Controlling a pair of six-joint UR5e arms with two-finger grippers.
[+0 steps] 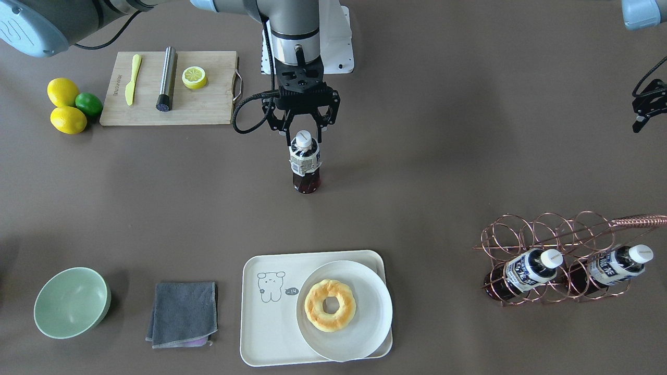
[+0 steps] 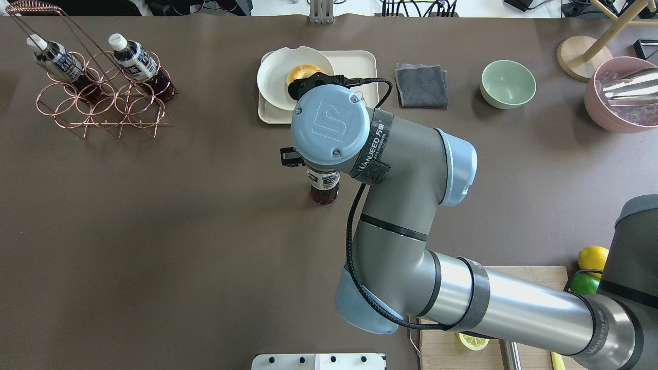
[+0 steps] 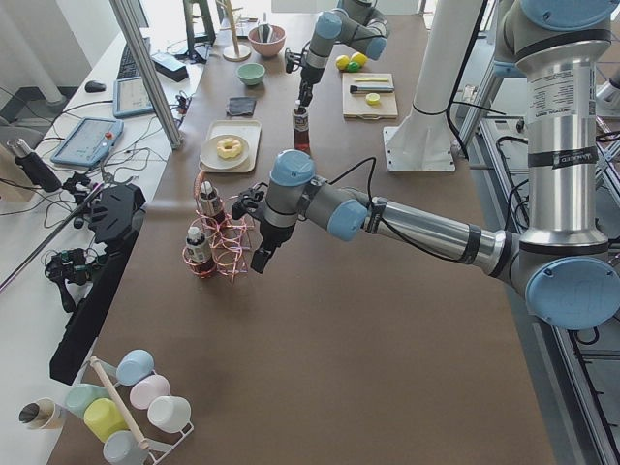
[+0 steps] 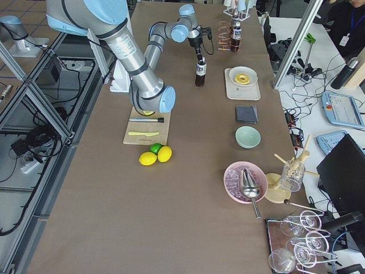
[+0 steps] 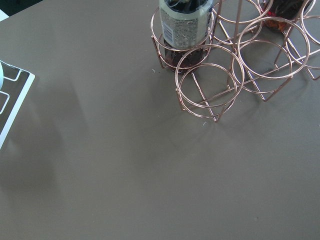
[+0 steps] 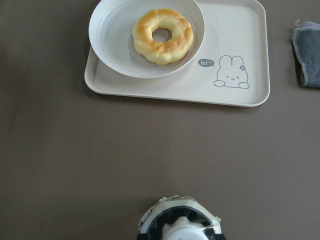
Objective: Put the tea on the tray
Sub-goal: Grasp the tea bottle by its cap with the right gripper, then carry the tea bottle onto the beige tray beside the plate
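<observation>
Brown bench (image 1: 417, 208) carried all items. We logged the tea (image 1: 305, 166) upright at mid-bench, well apart from the tray (image 1: 271, 333). The right end effector (image 1: 304, 139) straddled its cap; we could not tell whether it pinched. The left end effector (image 3: 260, 260) hung beside the wire rack (image 1: 635, 220), and its state could not be told.

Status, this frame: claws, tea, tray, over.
Right claw over tea, straddling cap, grip unclear; left claw by rack, state unclear; tea upright on table, off tray; plate fills half tray.
</observation>
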